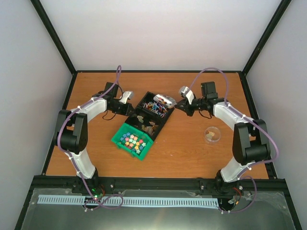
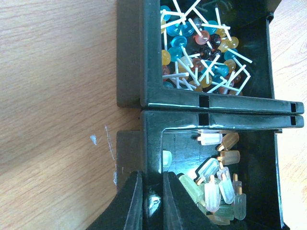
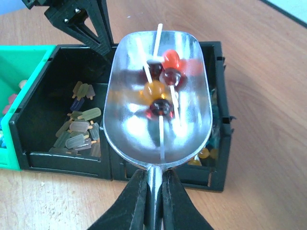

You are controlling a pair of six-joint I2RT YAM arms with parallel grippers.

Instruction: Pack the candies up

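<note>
Transfer step: right gripper (image 3: 153, 178), closed on scoop (image 3: 128, 122) handle, holds 5 candies (image 3: 156, 89); left gripper (image 2: 152, 181) clamps bin (image 2: 216, 103) wall. Next, probably: level carry to dish (image 1: 211, 134), 4 o'clock.

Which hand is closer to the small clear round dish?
Right. The right hand, holding a silver metal scoop, sits up-left of the dish; the left hand grips the black plastic bin farther left.
</note>
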